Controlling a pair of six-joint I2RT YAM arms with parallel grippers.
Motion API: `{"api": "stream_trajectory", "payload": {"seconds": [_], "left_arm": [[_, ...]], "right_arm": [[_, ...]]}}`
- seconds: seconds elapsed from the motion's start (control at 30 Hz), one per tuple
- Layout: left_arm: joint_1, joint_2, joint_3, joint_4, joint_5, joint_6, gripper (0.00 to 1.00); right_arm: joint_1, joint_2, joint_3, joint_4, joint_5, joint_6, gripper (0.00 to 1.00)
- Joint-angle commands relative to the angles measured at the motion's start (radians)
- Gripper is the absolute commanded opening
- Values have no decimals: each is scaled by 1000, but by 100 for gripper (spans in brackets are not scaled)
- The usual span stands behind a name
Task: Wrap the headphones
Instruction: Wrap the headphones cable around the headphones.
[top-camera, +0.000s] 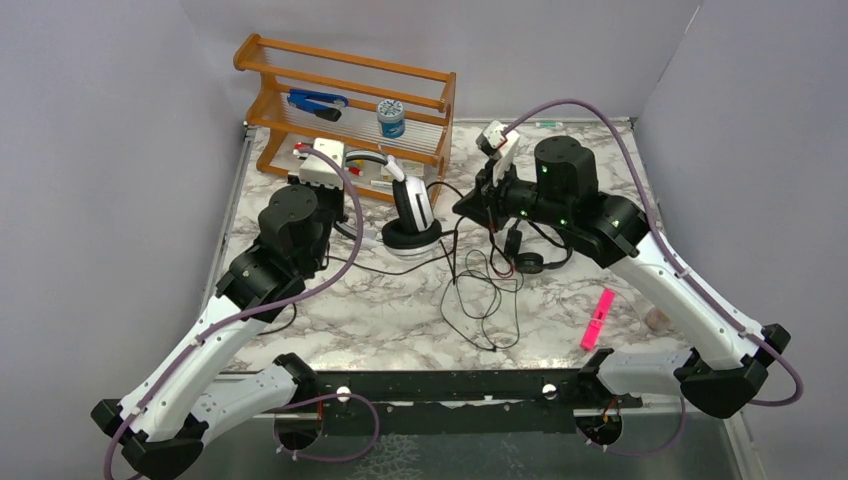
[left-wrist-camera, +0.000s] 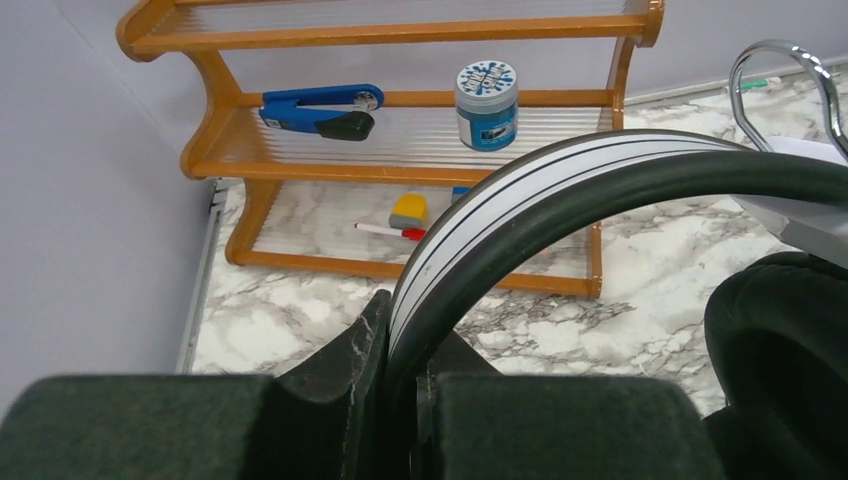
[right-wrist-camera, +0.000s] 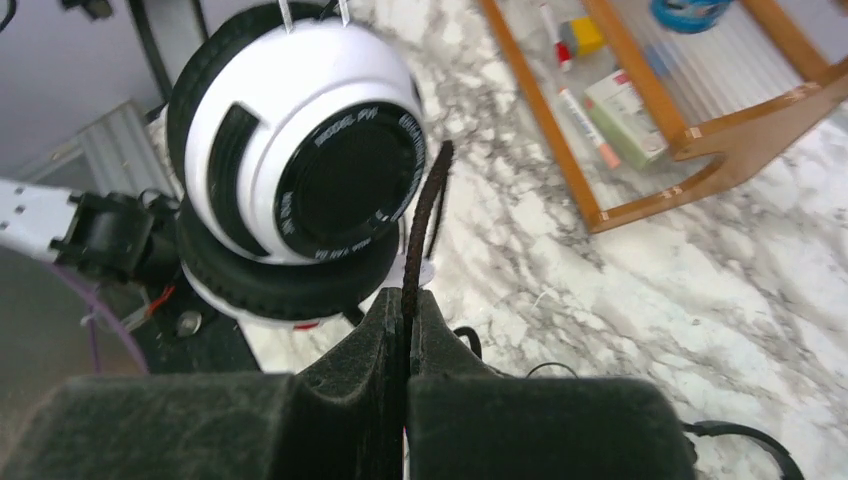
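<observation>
Left gripper (left-wrist-camera: 400, 365): clenched on the headband (left-wrist-camera: 560, 185) of the white headphones (top-camera: 412, 215), with the band pinched edge-on between the 2 fingers. A black ear pad (left-wrist-camera: 790, 340) sits just right of the fingers in the left wrist view.

Right gripper (right-wrist-camera: 408, 325): clenched on the black cord (right-wrist-camera: 425, 210). The cord rises straight out from between the fingers, in front of the white ear cup (right-wrist-camera: 300, 150).

Position: the white headphones hang from the left gripper above the marble table (top-camera: 400, 320), ear cups down, just in front of the wooden rack (top-camera: 345, 110) and between the 2 grippers. The rest of the cord lies in loose loops (top-camera: 480, 295) on the table, nearer the arm bases.

Small black headphones (top-camera: 528, 262) lie on the table beside the right arm's wrist.

Also on the table: 1 pink marker (top-camera: 597, 318), near the right edge. On the rack: 1 blue tool (left-wrist-camera: 320, 110) and 1 blue jar (left-wrist-camera: 487, 103).
</observation>
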Motion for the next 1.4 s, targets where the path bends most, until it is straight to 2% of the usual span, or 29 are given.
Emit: {"api": "stream_trajectory", "payload": {"seconds": [0.0,0.13,0.27,0.37,0.47,0.53,0.63,0.7,0.83,0.9,0.97,1.07,1.13,1.2,1.3,1.37], "left_arm": [[1,-30,0,68,2,26,0],[2,-4,0,67,-32,12,0],[1,4,-7,56,-101,-64,0],[1,-2,-29,41,-196,-186,0],[1,-18,-58,50,-228,-251,0],[1,-32,-69,49,-257,-280,0],[1,-74,-87,41,-323,-332,0],[1,-98,-89,26,-367,-362,0],[1,-120,-64,-12,-417,-360,0],[1,-112,-25,-49,-398,-367,0],[1,-73,75,-152,-348,-438,0],[1,28,258,-255,-197,-469,0],[1,86,358,-278,-162,-456,0],[1,135,439,-281,-162,-440,0],[1,208,552,-280,-158,-428,0],[2,252,617,-281,-150,-440,0]], "right_arm": [[2,4,7,-107,-193,-47,1],[3,17,16,-121,-408,38,1],[2,23,45,-90,-394,238,1],[3,55,85,-110,-478,320,1],[2,76,111,-123,-470,396,4],[2,73,126,-154,-375,387,4],[2,40,94,-228,-7,358,4],[2,30,52,-272,172,326,4],[2,2,-131,-214,314,279,12],[2,26,-208,-157,367,277,13],[1,66,-263,-83,384,279,13],[-9,128,-334,98,260,263,13],[-25,171,-357,193,111,246,14],[-40,193,-419,318,12,243,23],[-131,198,-491,469,-198,292,31],[-192,170,-574,622,-310,324,45]]}}
